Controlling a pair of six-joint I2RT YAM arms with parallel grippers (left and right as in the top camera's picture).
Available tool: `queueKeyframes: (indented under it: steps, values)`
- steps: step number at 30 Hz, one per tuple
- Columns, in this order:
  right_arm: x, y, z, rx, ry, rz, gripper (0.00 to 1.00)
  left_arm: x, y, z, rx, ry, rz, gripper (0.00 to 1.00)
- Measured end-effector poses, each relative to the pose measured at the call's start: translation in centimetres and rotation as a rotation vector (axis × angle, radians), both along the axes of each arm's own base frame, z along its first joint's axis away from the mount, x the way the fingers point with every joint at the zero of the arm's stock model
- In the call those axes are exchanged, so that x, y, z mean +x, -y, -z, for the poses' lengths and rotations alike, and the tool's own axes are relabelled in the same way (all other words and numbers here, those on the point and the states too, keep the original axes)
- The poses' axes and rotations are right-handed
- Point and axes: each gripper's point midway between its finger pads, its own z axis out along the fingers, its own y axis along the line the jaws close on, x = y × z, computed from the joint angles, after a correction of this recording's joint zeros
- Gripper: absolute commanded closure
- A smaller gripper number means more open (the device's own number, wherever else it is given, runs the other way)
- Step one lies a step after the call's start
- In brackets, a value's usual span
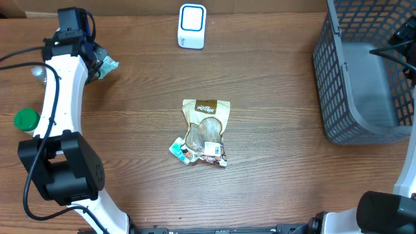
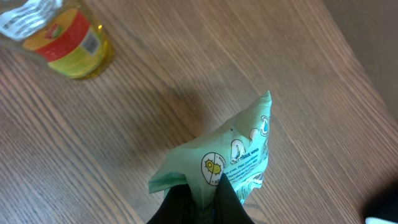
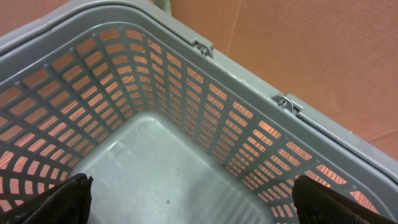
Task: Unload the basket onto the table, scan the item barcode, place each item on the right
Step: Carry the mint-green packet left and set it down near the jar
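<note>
**Green packet in hand, about to be set down**

The green packet (image 2: 233, 155) is pinched by its lower edge between the pressed-together jaws of the left gripper (image 2: 204, 198). It appears to be lifted clear of the wooden table (image 1: 279, 182), near the far left corner. The white barcode scanner (image 1: 192, 26) stands at the far edge, well apart from the packet and to its right.

Judging by that gap, the pick-up is done. What is left is to lower the packet at the left side of the table and let go.

No barcode shows on the face in view. The packet is soft, crumpled mint-green film printed with small round emblems, one of them yellow, and dark lettering. One corner pokes upward.

The right gripper (image 3: 199, 208), jaws spread wide and empty, hangs over the grey mesh basket (image 3: 186, 93). At mid-table lies a brown snack pouch (image 1: 207, 117) with smaller packets touching its near end. A red-labelled bottle of yellow liquid (image 2: 71, 43) rests near the held packet.
</note>
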Motion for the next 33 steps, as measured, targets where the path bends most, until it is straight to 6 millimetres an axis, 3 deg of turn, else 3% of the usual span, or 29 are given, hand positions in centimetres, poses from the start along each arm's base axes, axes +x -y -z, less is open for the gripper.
queueKeyframes:
  steps: [8,17,22,33]
  values:
    - [0.0,0.0,0.0,0.000,0.000,0.000,0.00,-0.9,-0.9,0.9,0.021,-0.033,-0.045,0.95]
    - [0.0,0.0,0.0,0.000,0.001,0.000,0.00,-2.6,-1.5,4.9,-0.011,-0.070,-0.145,0.95]
    - [0.0,0.0,0.0,0.000,0.000,0.000,0.00,-4.2,-3.3,7.0,-0.027,-0.085,-0.249,0.95]
    - [0.0,0.0,0.0,0.000,0.000,0.000,0.00,-6.7,-6.9,7.8,-0.039,-0.120,-0.362,0.90]
